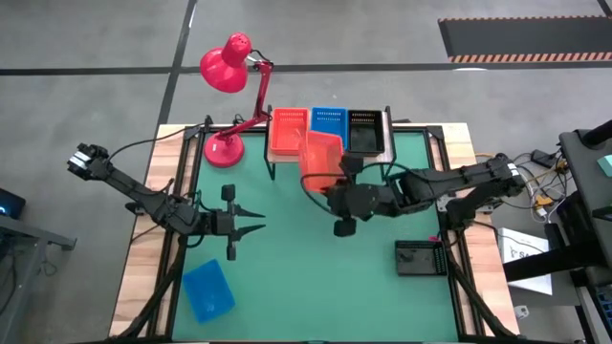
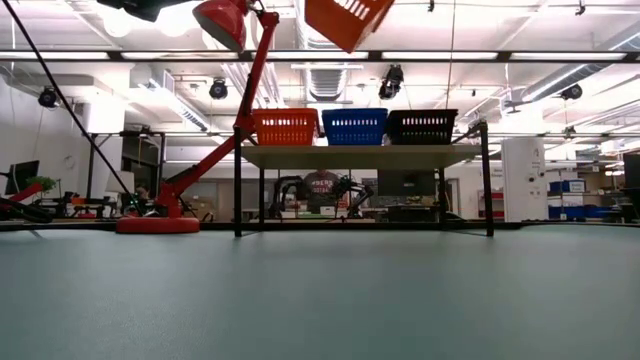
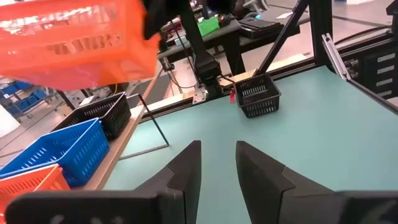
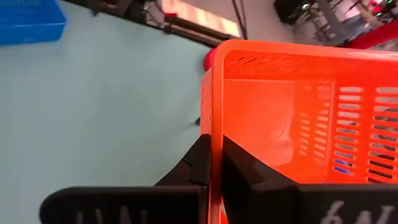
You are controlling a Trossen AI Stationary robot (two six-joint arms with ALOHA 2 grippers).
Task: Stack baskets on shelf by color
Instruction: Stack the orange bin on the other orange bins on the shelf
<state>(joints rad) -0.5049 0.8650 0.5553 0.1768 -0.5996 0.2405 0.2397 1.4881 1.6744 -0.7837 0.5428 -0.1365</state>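
The light-wood shelf [image 1: 387,134] [image 2: 360,155] stands at the table's far side. One orange [image 1: 287,129], one blue [image 1: 328,118] and one black basket [image 1: 363,129] sit on it side by side. My right gripper [image 1: 328,187] [image 4: 216,155] is shut on another orange basket [image 1: 322,158] [image 2: 348,20], high over the table just in front of the shelf. My left gripper [image 1: 256,221] [image 3: 217,152] is open over bare table to the left of centre. A blue basket [image 1: 207,290] and a black basket [image 1: 421,258] [image 3: 258,96] rest on the table. My right gripper pinches a side wall of the orange basket at its rim [image 4: 215,134], one finger [image 4: 239,168] inside the basket and the other [image 4: 196,165] outside. The arm reaches in from the table's right. The basket is lifted clear and tilted.
A red desk lamp [image 1: 228,67] [image 2: 180,190] stands on its base at the far left corner beside the shelf, with its arm slanting over the shelf's left end. Green table [image 1: 316,277] lies mostly bare between the two grippers and the near edge.
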